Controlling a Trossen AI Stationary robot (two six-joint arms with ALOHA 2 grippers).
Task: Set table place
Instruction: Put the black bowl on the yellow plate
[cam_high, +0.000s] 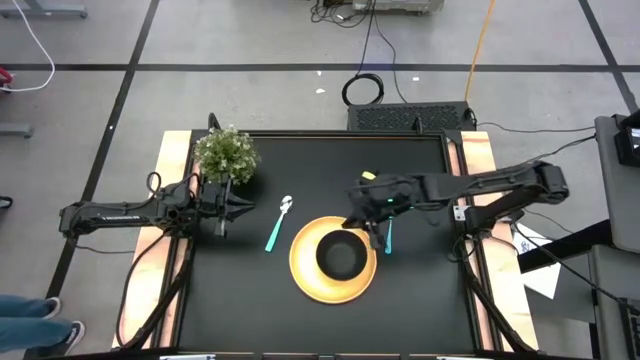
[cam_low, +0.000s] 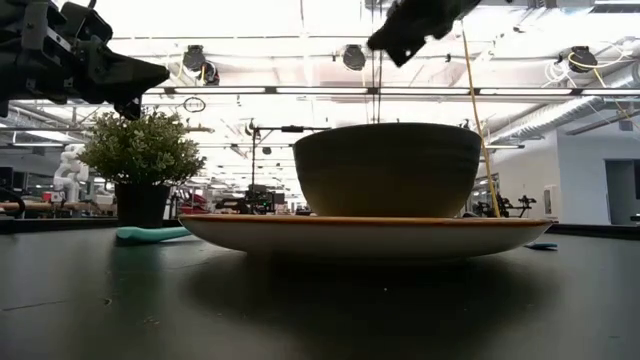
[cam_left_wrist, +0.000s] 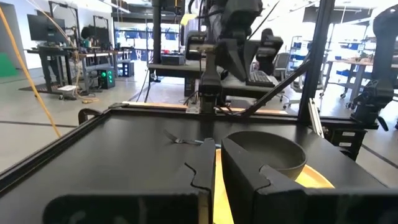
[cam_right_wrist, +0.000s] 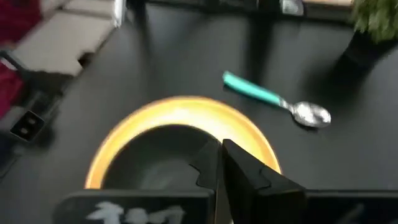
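Right arm reaches in level from the desk's (cam_high: 420, 300) 3 o'clock edge, end effector (cam_high: 374, 236) pinched narrow, empty, at the plate's (cam_high: 305, 276) 2 o'clock rim, clear of the fork (cam_high: 388, 234). Bowl (cam_high: 341, 253) sits on the plate; spoon (cam_high: 279, 223) at its 10 o'clock. Left arm waits by the plant (cam_high: 226, 154), end effector (cam_high: 222, 229) narrow, empty.

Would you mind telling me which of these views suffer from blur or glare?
Right wrist view: blurred, the spoon and yellow plate smeared. Low view: bright ceiling lights wash out the background, leaving the bowl and plant dark against them. High view: evenly lit and sharp.
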